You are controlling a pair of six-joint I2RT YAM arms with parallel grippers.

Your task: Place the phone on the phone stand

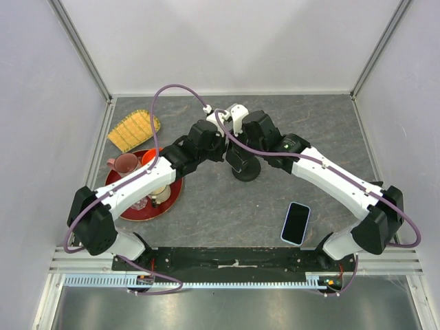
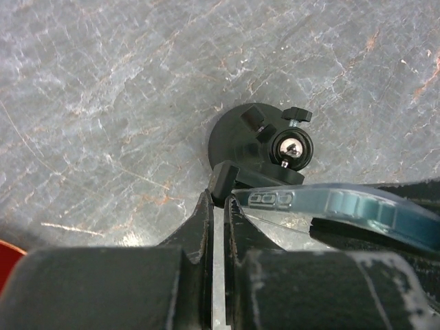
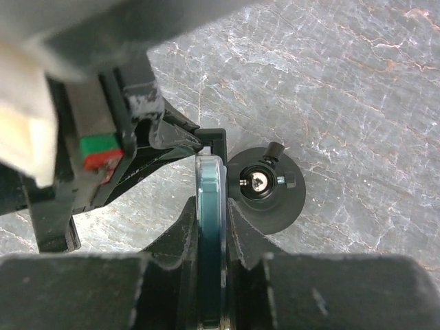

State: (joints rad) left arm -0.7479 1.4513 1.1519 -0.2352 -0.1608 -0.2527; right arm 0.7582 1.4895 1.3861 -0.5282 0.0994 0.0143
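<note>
The black phone stand has a round base (image 1: 246, 172) at mid-table, also in the left wrist view (image 2: 237, 137) and the right wrist view (image 3: 275, 192). My right gripper (image 3: 211, 206) is shut on a teal phone in a clear case (image 3: 210, 182), holding it edge-on just above the base; it also shows in the left wrist view (image 2: 344, 206). My left gripper (image 2: 220, 199) is shut on the stand's black clamp bracket (image 2: 221, 180), right against the phone's end. In the top view both grippers, left (image 1: 221, 148) and right (image 1: 237, 157), meet over the stand.
A second phone with a dark screen (image 1: 295, 223) lies flat at the front right. A red tray (image 1: 148, 206) with a pink mug (image 1: 126, 165) and other cups sits at the left, with a yellow woven mat (image 1: 134, 130) behind it. Enclosure walls surround the table.
</note>
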